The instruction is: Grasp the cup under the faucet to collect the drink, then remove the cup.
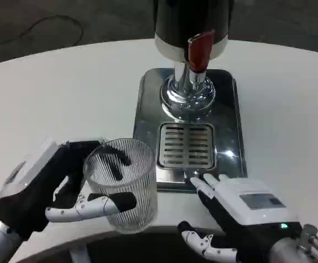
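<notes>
White tabletop (66,93) ran under everything. At the left, the left hand (55,189) gripped the ribbed clear cup (123,183), held in the air beside the drip grate (185,145), not yet under the faucet (189,82). Carrying it level onto the grate, below the red lever (199,50), would serve best. At the right, the right hand (233,211) rested empty, fingers apart; its small panel possibly carried text, unreadable.

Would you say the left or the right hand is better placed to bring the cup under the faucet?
Left. The left hand already grips the ribbed clear cup beside the drip tray; the right hand holds nothing.
</notes>
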